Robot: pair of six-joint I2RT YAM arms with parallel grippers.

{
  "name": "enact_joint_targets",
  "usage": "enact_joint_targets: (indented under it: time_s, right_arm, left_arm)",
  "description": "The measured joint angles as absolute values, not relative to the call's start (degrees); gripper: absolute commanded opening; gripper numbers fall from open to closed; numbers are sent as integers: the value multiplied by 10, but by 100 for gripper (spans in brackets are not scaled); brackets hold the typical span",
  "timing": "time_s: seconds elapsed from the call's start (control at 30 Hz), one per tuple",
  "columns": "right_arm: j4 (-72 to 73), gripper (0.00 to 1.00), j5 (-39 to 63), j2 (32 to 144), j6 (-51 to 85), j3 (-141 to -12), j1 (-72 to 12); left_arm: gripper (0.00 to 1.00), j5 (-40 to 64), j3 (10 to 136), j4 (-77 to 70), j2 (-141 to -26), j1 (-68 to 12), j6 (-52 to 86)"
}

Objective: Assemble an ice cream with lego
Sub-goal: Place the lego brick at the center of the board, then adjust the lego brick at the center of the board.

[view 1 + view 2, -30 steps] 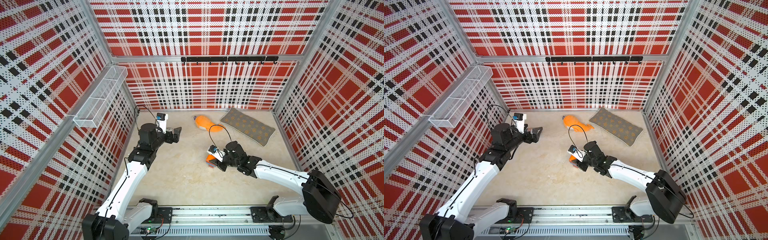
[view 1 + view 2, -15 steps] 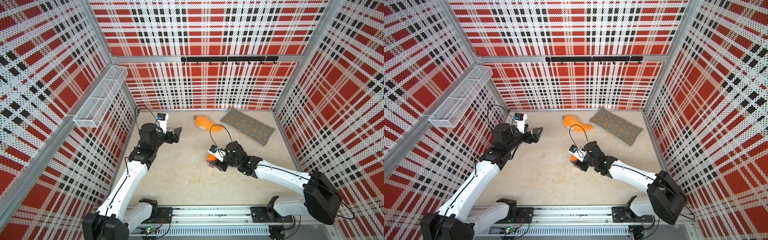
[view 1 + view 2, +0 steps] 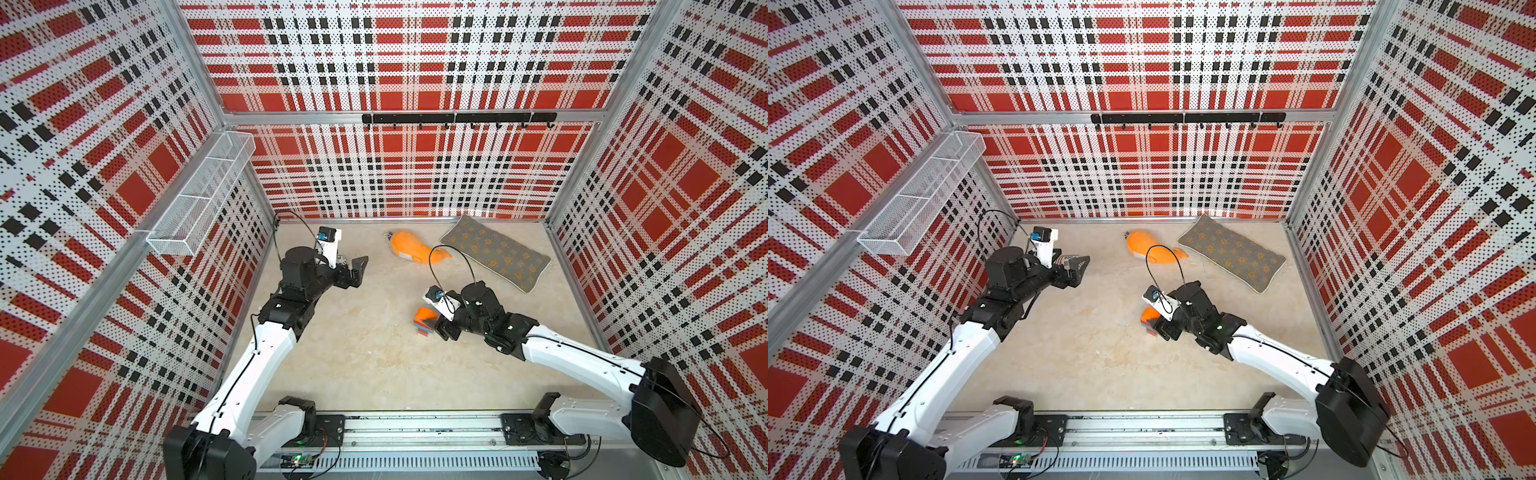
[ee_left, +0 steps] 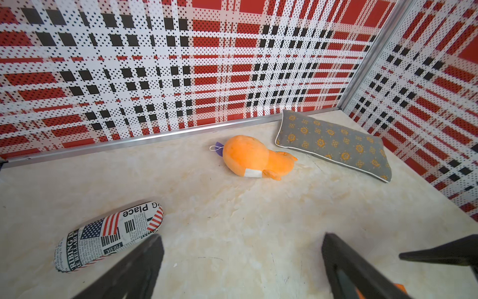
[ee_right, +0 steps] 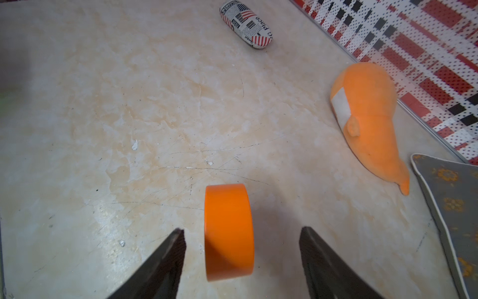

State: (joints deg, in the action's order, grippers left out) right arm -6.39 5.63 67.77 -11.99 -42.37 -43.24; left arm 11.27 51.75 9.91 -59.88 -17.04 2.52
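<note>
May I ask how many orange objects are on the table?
2: an orange plush whale by the back wall; a rounded orange plastic brick inside the open right gripper.

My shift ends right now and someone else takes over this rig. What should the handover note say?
Left gripper: open and empty, hovering above the table near the newspaper-print case.
Right gripper: open, jaws either side of the orange top with a gap on each side, not gripping.
Ice cream: mid-table at the right gripper; orange top, blue and red layers are joined; the stem is hidden.
Done: stacking, as far as it shows.
Left: probably only backing the right arm away and checking the stem.
</note>
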Motion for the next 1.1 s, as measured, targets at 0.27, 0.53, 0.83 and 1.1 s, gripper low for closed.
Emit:
enact_joint_targets:
  time_s: [0.27,0.53,0.83,1.1]
  right_arm:
    - [-104,80,-6,600,-89,-449,-413]
    - [-126,84,-51,532,-70,-449,-400]
    - [-149,86,-96,497,-45,-449,-380]
    - [-173,86,-117,468,-35,-455,-375]
  left_arm:
    - [98,-39,446,81,-503,-404,88]
    - [99,-224,269,39,-403,-639,187]
    - [99,-389,167,-68,-496,-812,242]
    - [96,-406,67,-230,-575,-825,270]
